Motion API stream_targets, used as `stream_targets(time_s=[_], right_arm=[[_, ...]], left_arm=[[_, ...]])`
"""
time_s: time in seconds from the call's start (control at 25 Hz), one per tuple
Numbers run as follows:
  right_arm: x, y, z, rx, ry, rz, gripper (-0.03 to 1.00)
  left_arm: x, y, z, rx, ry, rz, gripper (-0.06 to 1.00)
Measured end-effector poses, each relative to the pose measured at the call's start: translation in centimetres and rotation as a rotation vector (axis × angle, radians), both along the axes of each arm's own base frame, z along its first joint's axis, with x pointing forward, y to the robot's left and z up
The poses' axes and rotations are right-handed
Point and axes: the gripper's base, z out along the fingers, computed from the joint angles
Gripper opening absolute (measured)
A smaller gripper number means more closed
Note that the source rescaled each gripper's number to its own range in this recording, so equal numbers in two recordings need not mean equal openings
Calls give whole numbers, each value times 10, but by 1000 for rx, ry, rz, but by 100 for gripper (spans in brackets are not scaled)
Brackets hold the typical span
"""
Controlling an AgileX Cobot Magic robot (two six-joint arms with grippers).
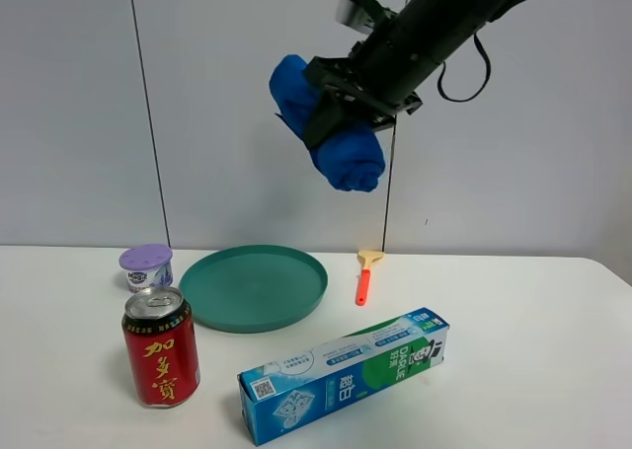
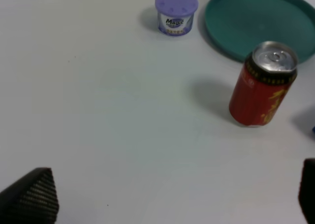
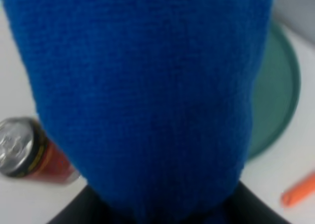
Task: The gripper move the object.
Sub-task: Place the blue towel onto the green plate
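My right gripper is shut on a rolled blue cloth and holds it high in the air, above the far edge of the green plate. In the right wrist view the blue cloth fills most of the picture, with the green plate below it. My left gripper is open and empty, high over bare table; only its dark fingertips show at the picture's edges.
A red drink can stands at the front left, a purple-lidded cup behind it. A blue-green toothpaste box lies at the front middle. An orange-handled scraper lies right of the plate.
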Motion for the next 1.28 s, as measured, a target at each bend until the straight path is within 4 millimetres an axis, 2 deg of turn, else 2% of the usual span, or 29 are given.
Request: stream_targets(time_s=[0.12, 0.24, 0.36, 0.52, 0.72, 0.92, 1.08, 1.28], right_arm=[[-4, 27, -3, -54, -114, 7, 0], [-2, 52, -12, -73, -147, -19, 0], [10, 71, -30, -84, -141, -61, 0], [33, 86, -62, -103, -116, -114, 0], [52, 99, -111, -143, -71, -120, 0], [57, 104, -153, -176, -8, -118, 0], [58, 106, -170, -175, 23, -134, 0], [61, 109, -168, -130, -6, -153, 0]], left_arm=[[0, 0, 0, 0, 0, 0, 100], [0, 0, 0, 0, 0, 0, 100], [0, 0, 0, 0, 0, 0, 100], [0, 0, 0, 0, 0, 0, 100], [0, 0, 0, 0, 0, 0, 100], [0, 0, 0, 0, 0, 0, 100], [0, 0, 0, 0, 0, 0, 100], [0, 0, 0, 0, 0, 0, 100]])
